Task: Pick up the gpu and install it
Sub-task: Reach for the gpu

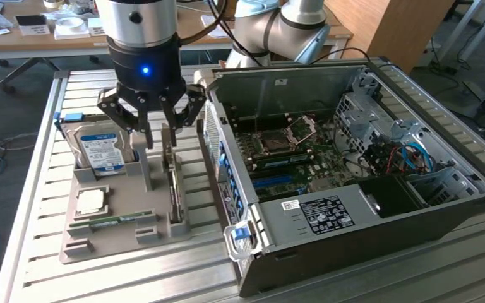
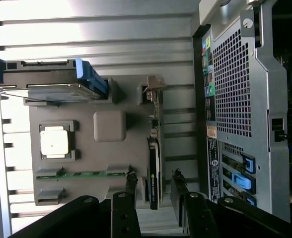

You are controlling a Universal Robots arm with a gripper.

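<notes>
The gpu (image 1: 174,189) (image 2: 154,171) stands on its edge in a slot of the grey tray (image 1: 116,245) (image 2: 86,158), a thin dark card with a green board along one side. My gripper (image 1: 156,144) (image 2: 154,182) hangs over the card's end nearest the wrist camera and is open. In the wrist view one finger (image 2: 131,186) sits on each side of the card, with a gap showing on both sides. Nothing is held. The open computer case (image 1: 352,164) (image 2: 240,99) lies beside the tray, with its motherboard (image 1: 285,151) showing.
The tray also carries a silver hard drive with a blue-white label (image 1: 103,150) (image 2: 51,82), a square processor (image 1: 91,201) (image 2: 54,141), a narrow green memory stick (image 1: 112,221) (image 2: 81,174) and a grey post (image 1: 146,169). All of it rests on a slatted metal table (image 1: 32,208).
</notes>
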